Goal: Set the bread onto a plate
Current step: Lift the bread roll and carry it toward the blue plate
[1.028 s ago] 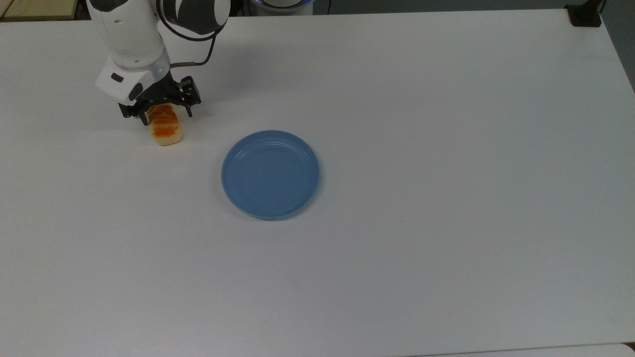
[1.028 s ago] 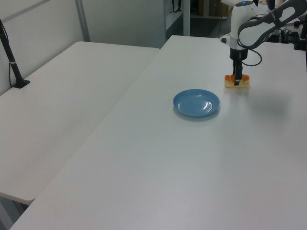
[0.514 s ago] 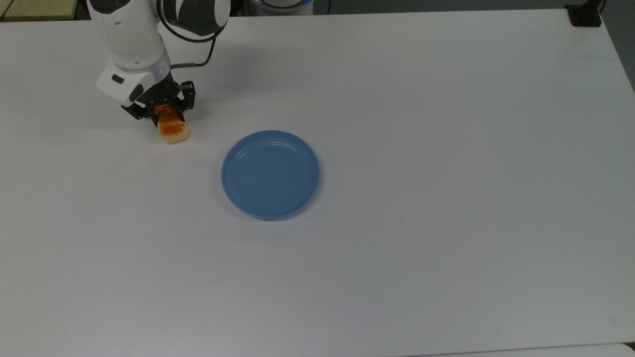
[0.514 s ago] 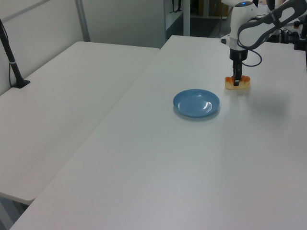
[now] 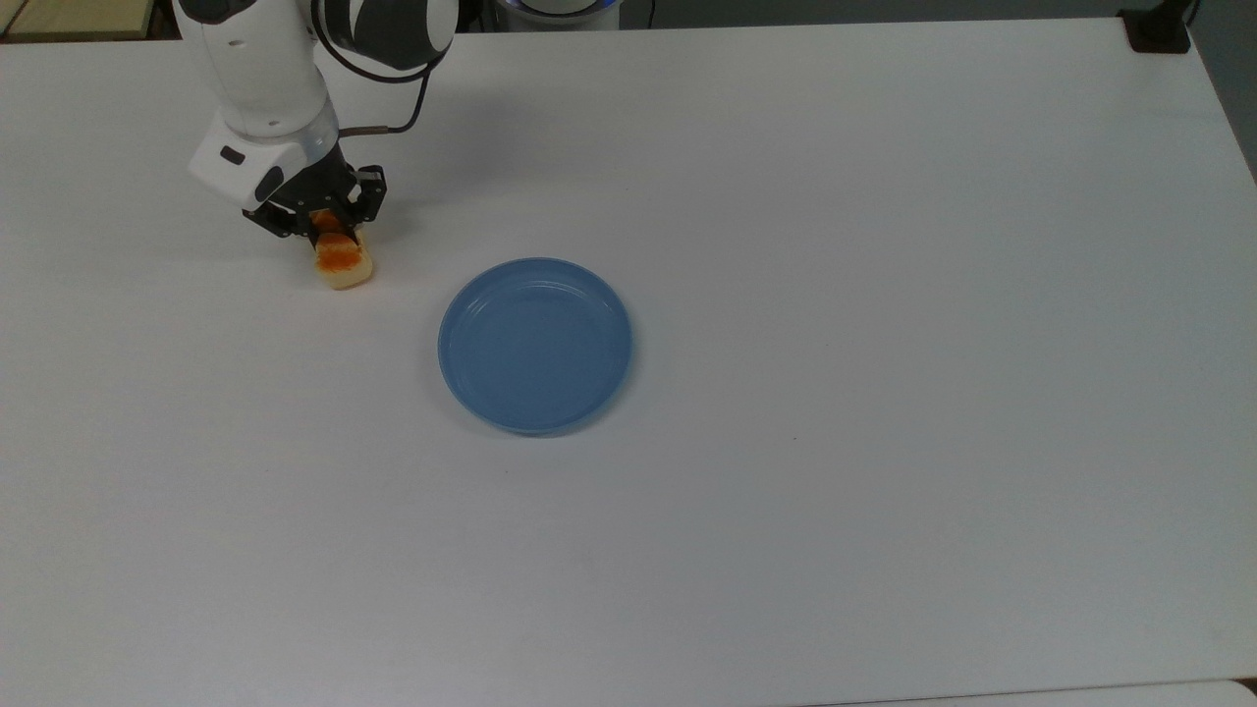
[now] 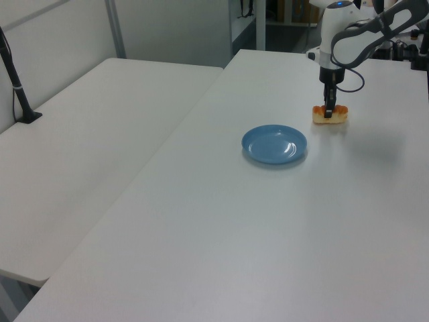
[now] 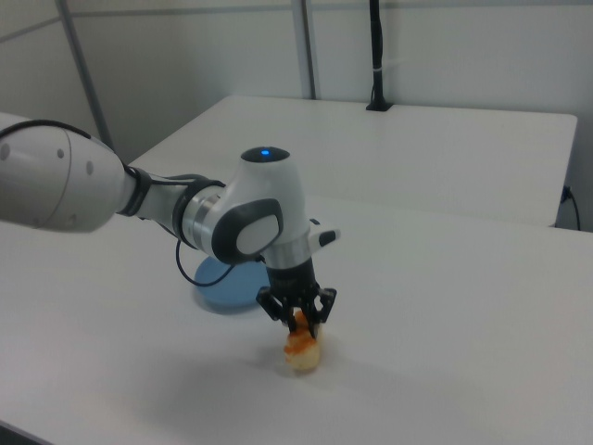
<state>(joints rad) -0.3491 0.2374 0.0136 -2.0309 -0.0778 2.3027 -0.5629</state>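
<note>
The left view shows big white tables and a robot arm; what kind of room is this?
Probably a robotics lab or test room: a robot arm works at a plain white table, another bare table stands beside it, and a blue plate lies out.

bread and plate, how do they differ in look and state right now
The bread is a small oblong loaf, orange-brown on top with pale sides; the plate is round, shallow, plain blue and much wider. The gripper is shut on the bread, while the plate lies free with nothing in it. Both are over the same white table, apart from each other.
</note>
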